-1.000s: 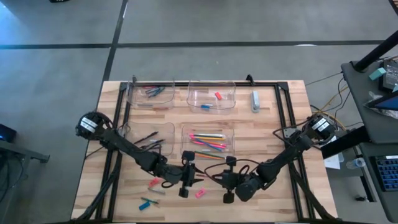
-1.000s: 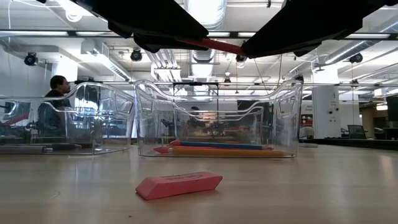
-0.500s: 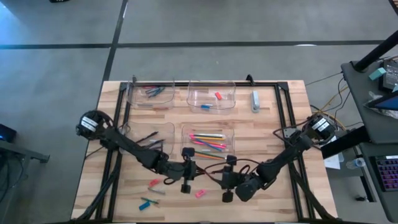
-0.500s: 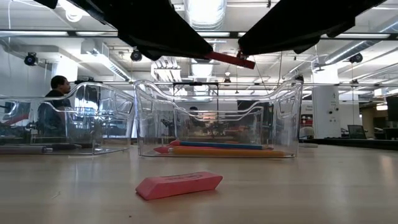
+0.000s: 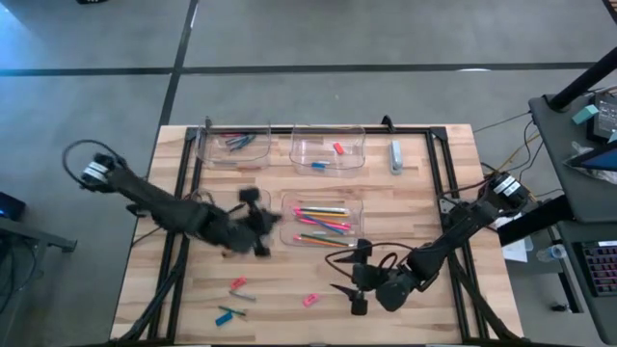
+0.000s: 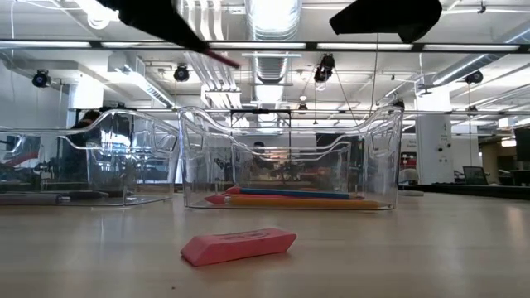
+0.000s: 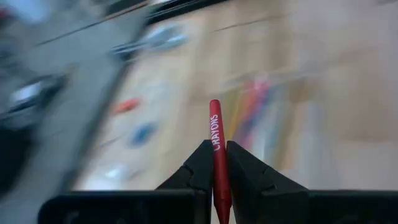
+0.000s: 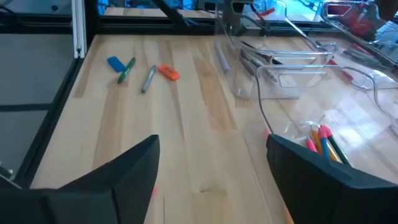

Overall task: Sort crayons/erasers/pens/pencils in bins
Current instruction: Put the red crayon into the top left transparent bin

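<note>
My left gripper is shut on a red crayon and hangs in the air over the gap between the two near bins. One of these, on the left, holds dark pens; the other holds pencils. The crayon's tip shows red in the low view. My right gripper stands open near the front, with nothing between its fingers. A pink eraser lies flat on the table. My left gripper pinches the red crayon between its two fingers, on the crayon's rear part below the printed word. The crayon lies along the fingers and sticks out forward past their tips. It is lifted clear of the table and slants downward.
Two more clear bins stand at the far edge: one with crayons, one with erasers. A pale blue-grey oblong lies right of them. Near the front left lie an orange piece, a grey stick and a blue and a green piece.
My left gripper has shut on the red crayon that my right gripper held out, and my right gripper has opened and let go. My left gripper has then risen and swung toward the table's left and far side, carrying the crayon. My right gripper has barely moved.
</note>
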You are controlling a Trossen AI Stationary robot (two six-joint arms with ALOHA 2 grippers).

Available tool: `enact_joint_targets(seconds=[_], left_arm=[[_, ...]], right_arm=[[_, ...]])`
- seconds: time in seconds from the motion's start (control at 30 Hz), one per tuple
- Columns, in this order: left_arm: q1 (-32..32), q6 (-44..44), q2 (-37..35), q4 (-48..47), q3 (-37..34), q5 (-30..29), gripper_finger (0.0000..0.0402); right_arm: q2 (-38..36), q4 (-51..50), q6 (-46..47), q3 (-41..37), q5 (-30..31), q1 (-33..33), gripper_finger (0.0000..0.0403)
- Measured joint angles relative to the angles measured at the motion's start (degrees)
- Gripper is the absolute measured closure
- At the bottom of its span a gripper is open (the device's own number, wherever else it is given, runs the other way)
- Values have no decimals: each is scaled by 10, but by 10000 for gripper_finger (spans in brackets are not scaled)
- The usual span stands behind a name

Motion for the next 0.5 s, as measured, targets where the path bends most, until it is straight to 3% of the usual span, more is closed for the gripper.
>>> enact_joint_targets(seconds=[0.1,0.2,0.5], left_arm=[[45,-7,-77,-78,-20,-37,387],[126,-29,-151,-94,-63,-44,388],[421,-62,-273,-82,-172,36,382]], right_arm=[[0,-4,-3,0,0,4,120],[5,-1,-4,0,0,4,126],[12,-2,-9,0,1,3,146]])
